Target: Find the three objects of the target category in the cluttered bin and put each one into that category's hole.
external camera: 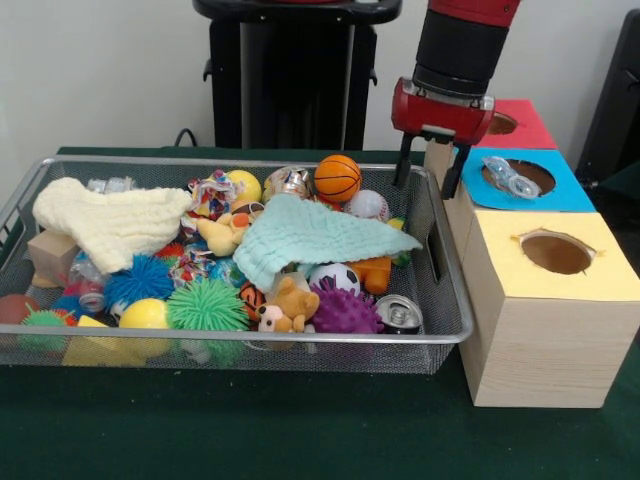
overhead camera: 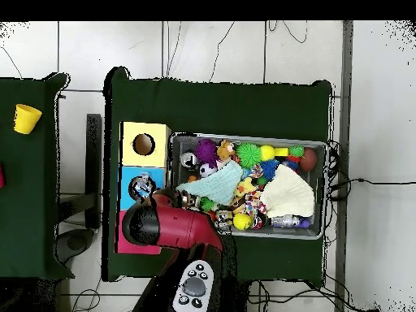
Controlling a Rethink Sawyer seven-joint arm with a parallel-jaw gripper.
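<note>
The end effector (external camera: 430, 172) hangs open and empty between the wire bin (external camera: 445, 270) and the blue-surround hole (external camera: 517, 177), where a crushed bottle (external camera: 509, 177) lies.

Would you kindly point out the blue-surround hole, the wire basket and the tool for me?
blue-surround hole (external camera: 517, 177): front view, on the crushed clear bottle sticking out of its opening.
wire basket (external camera: 300, 339): front view, on the near metal rim.
tool (external camera: 428, 168): front view, midway between its two black fingertips, which stand apart.
</note>
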